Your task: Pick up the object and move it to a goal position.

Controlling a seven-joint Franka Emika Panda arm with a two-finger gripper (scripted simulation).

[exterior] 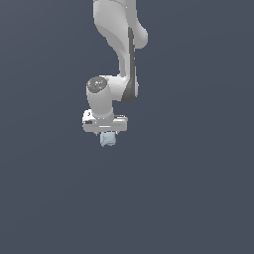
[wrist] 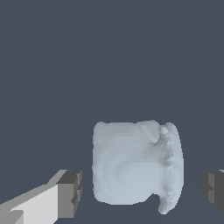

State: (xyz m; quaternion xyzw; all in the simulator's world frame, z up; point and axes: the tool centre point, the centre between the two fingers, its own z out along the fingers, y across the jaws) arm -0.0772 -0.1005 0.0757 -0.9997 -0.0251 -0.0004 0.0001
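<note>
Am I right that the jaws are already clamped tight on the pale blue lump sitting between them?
Not quite. The pale blue lump does sit between the jaws, but the wrist view shows a gap on each side of it, so the gripper is open, not clamped.

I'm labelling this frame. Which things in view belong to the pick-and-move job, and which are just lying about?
Belongs to the job:
- small pale blue-grey lumpy blob, between the fingers
- white robot tool, open, fingers apart from the blob

Lying about:
- nothing else shows; only the plain dark grey ground
</note>
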